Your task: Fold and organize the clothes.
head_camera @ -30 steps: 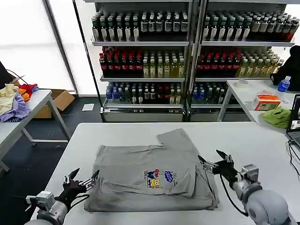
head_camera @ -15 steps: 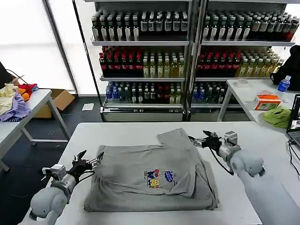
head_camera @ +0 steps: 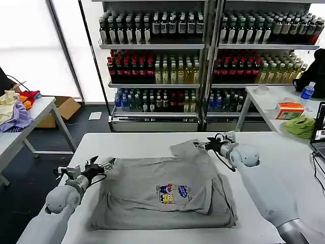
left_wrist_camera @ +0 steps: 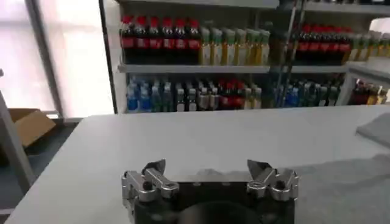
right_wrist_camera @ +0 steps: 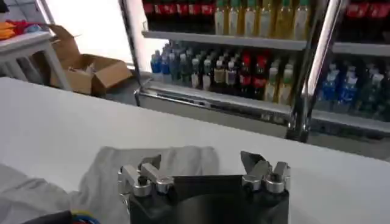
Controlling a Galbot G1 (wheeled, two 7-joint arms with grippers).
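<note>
While the grey shirt point(head_camera: 165, 190) lies partly folded in the middle of the white table point(head_camera: 127, 145), seen from the head camera with its small coloured chest print facing up, the two arms reach in from either side. The left gripper point(head_camera: 103, 165) sits at the shirt's left edge, near the far left corner, with its fingers spread apart and nothing held between them. The right gripper point(head_camera: 202, 146) is at the far right of the shirt, just beside the sleeve that sticks out toward the shelves of bottles point(head_camera: 203, 61); its fingers look parted too and hold no cloth.

From the left wrist camera, the left gripper point(left_wrist_camera: 207, 167) shows both fingertips well apart, with a grey corner of the shirt point(left_wrist_camera: 375, 129) reaching in between them and under the right one.

From the right wrist camera, the right gripper point(right_wrist_camera: 201, 163) also has its fingertips spread wide. Grey shirt point(right_wrist_camera: 122, 176) fabric lies under and just ahead of them, and nothing is pinched between them.
</note>
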